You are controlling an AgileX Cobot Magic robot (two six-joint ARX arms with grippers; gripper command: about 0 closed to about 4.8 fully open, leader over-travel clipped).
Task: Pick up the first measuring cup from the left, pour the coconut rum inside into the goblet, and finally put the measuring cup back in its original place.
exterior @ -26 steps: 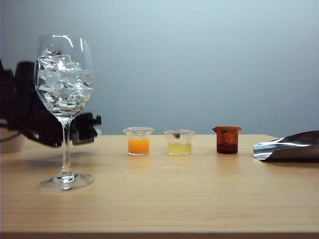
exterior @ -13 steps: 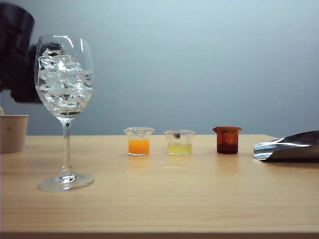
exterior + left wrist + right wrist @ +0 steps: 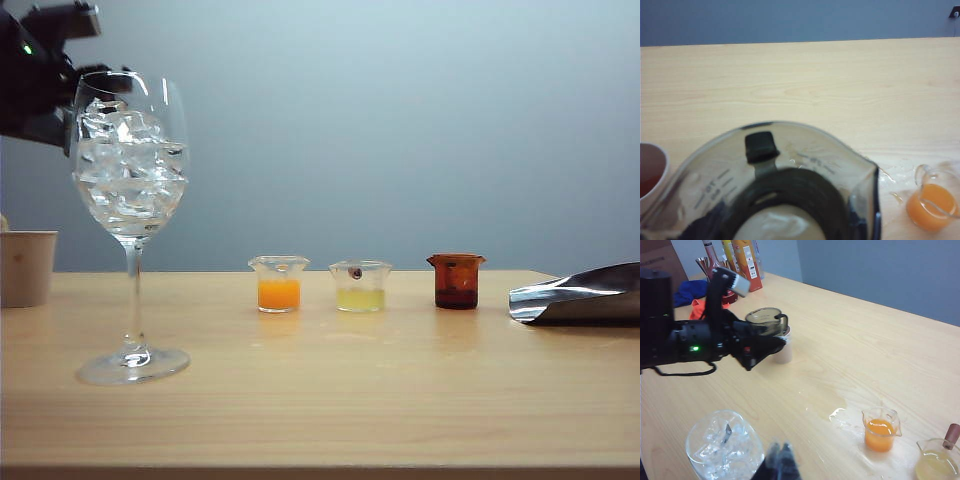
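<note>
The first measuring cup (image 3: 805,150), smoky grey with dark markings, fills the near part of the left wrist view. My left gripper (image 3: 805,185) is shut on it, and one dark finger pad (image 3: 760,146) shows through its wall. In the right wrist view the same cup (image 3: 765,320) hangs above a beige paper cup (image 3: 782,352). I cannot make out the coconut rum inside. The goblet (image 3: 130,170), full of ice, stands at the front left, and the left arm (image 3: 40,80) is high behind it. My right gripper (image 3: 781,460) hovers beside the goblet (image 3: 725,447), shut and holding nothing.
An orange-filled cup (image 3: 278,284), a pale yellow cup (image 3: 360,286) and an amber cup (image 3: 456,280) stand in a row. A metal scoop (image 3: 575,293) lies at the right. The paper cup (image 3: 25,267) is at the far left. A wet patch (image 3: 840,415) and bottles (image 3: 735,260) show.
The left arm has risen from table level behind the goblet's stem to high at the upper left, uncovering the paper cup. The goblet and the three cups have not moved.
</note>
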